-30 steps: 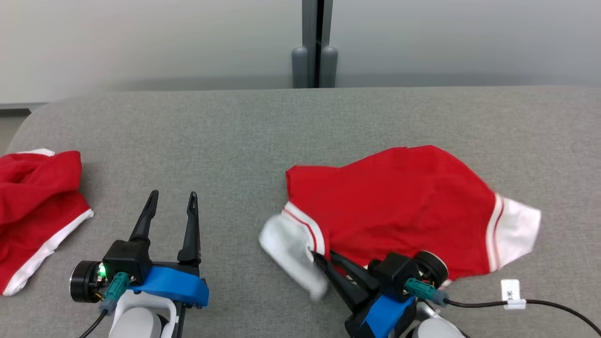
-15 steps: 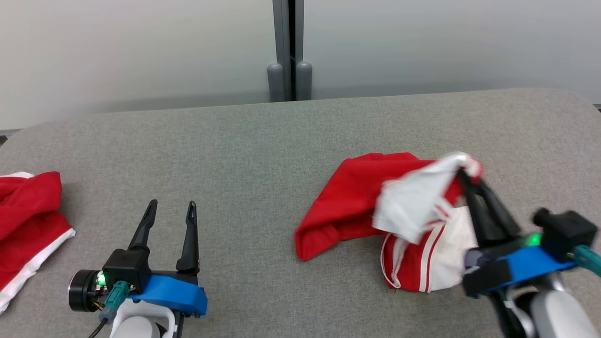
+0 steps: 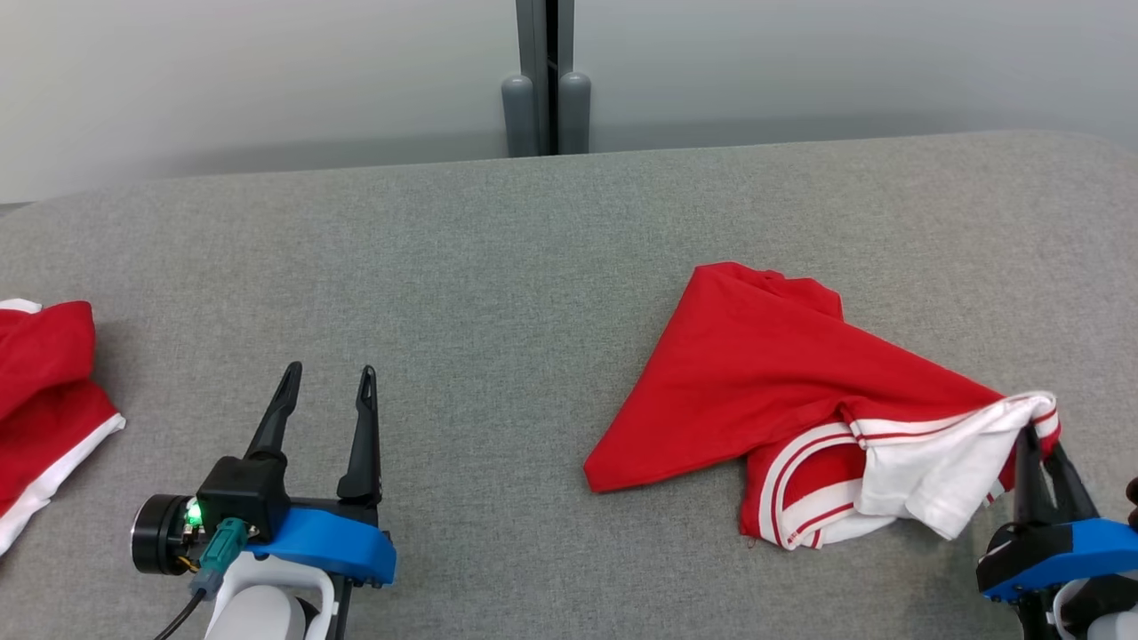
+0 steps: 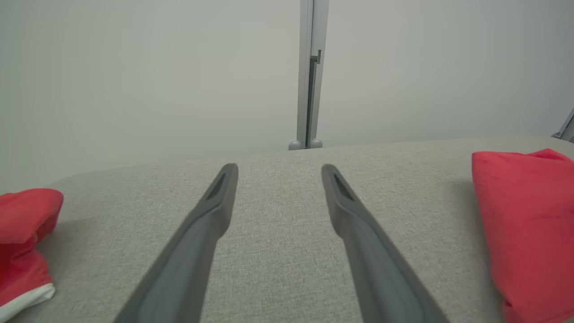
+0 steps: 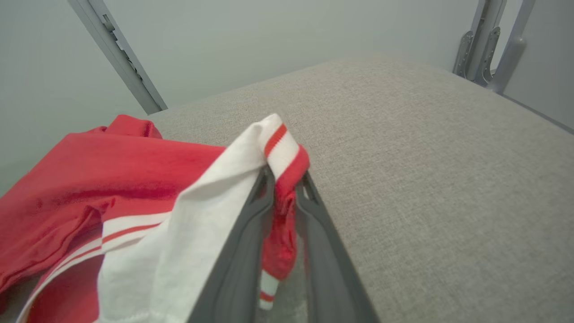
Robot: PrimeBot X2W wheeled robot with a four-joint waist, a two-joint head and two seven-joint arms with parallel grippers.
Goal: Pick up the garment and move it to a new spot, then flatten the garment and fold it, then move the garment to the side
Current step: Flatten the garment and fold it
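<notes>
I can read no text, label, brand, number or sign in any of my views. The garment [image 3: 782, 373], at about 4 o'clock before me, carries no lettering that I can make out.

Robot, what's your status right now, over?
Right end effector shut on red-and-white fabric garment, sleeve cuff pinched. Left end effector open, empty. Second red garment far left, not in the way.

Soft matt red cloth, white striped trim: garment [image 3: 773, 373]. Coarse grey woven fabric, matt: table [image 3: 498, 267]. Smooth dark matt plastic: fingers [image 4: 358, 233] of left gripper [image 3: 330, 370].
</notes>
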